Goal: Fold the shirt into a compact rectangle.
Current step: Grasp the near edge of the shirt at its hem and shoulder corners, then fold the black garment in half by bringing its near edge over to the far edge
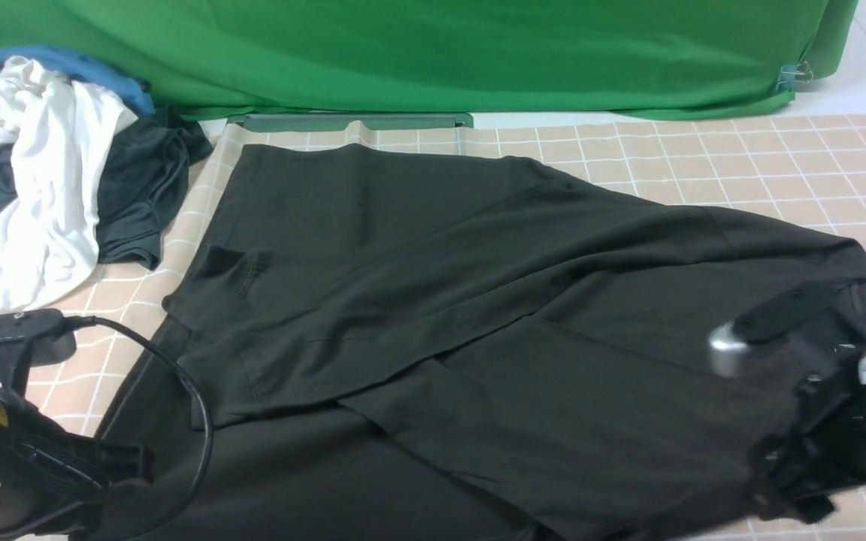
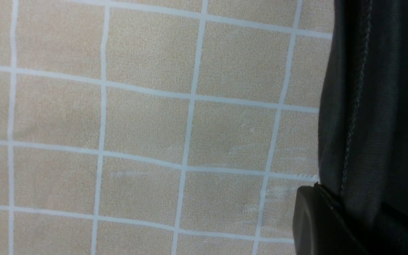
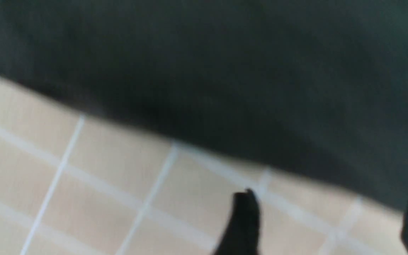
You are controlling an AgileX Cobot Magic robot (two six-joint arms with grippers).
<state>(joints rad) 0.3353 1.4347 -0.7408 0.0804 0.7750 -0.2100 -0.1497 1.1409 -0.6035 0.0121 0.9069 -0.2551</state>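
The very dark green-black shirt [image 1: 433, 300] lies spread over the checked table cloth [image 1: 741, 158], with a sleeve folded across its body. Its logo and collar label are out of sight. My left gripper [image 1: 128, 462] is at the shirt's near left edge. In the left wrist view one dark finger [image 2: 313, 219] presses against the stitched hem [image 2: 352, 117], so my left gripper [image 2: 349, 209] is shut on that edge; the other finger is hidden. My right gripper [image 1: 786, 481] hovers at the shirt's near right side. It [image 3: 331, 202] stands open over bare cloth beside the shirt's edge [image 3: 225, 106], holding nothing.
A heap of white [image 1: 34, 173], blue [image 1: 65, 64] and dark grey [image 1: 140, 188] clothes lies at the back left. A green backdrop [image 1: 433, 52] hangs behind the table. A black cable [image 1: 177, 376] loops from my left arm over the shirt's left part.
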